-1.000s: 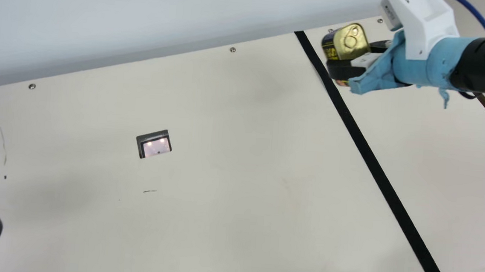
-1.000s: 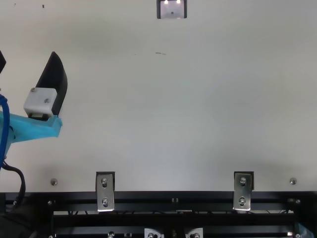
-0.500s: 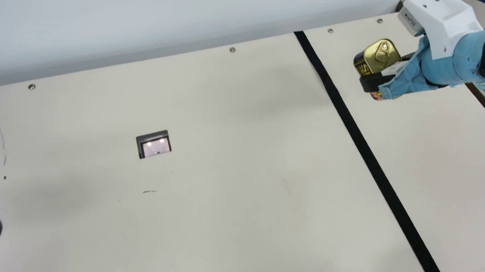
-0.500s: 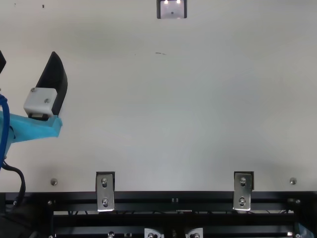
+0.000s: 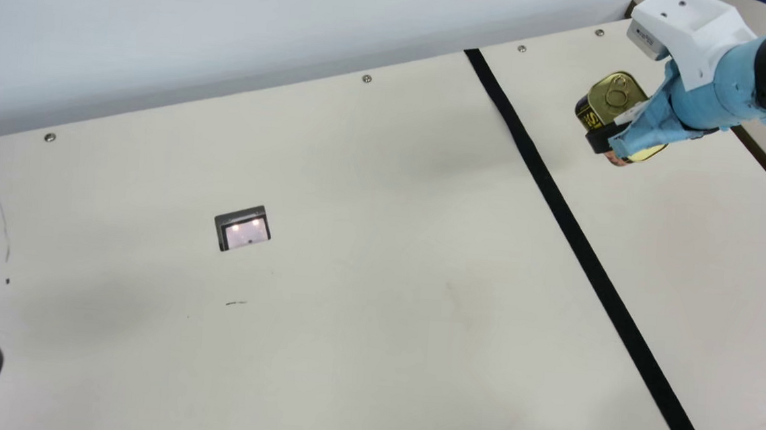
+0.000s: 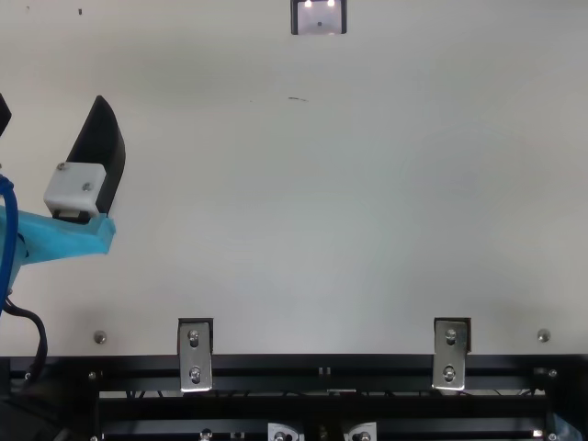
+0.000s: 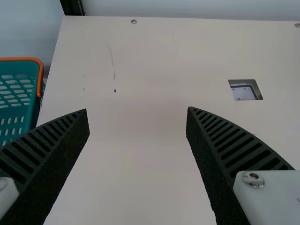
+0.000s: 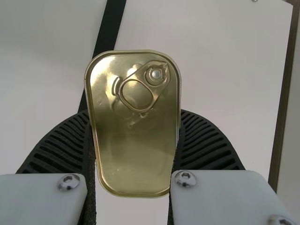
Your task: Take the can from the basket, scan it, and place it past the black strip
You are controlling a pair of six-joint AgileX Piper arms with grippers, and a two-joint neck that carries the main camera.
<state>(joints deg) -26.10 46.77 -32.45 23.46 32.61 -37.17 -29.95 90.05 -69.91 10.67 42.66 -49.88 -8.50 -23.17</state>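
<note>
Teal perforated plastic basket with orange rim (image 7: 40, 77) beside cream desk (image 5: 370, 207). Rectangular can (image 5: 610, 99), gold lid, ring pull, dark side: at far right, past black strip (image 5: 583, 246), clasped by right hand (image 5: 619, 119). Left hand (image 6: 51, 106) wide.

Past the strip (image 5: 573, 238), my right gripper (image 5: 619, 120) hides part of the can (image 5: 608, 99), whose smaller print (tiny from here) I can't make out. Across the strip, the top view's edge crops my left gripper (image 6: 52, 108); the left wrist view's cuts off the basket (image 7: 18, 59).
</note>
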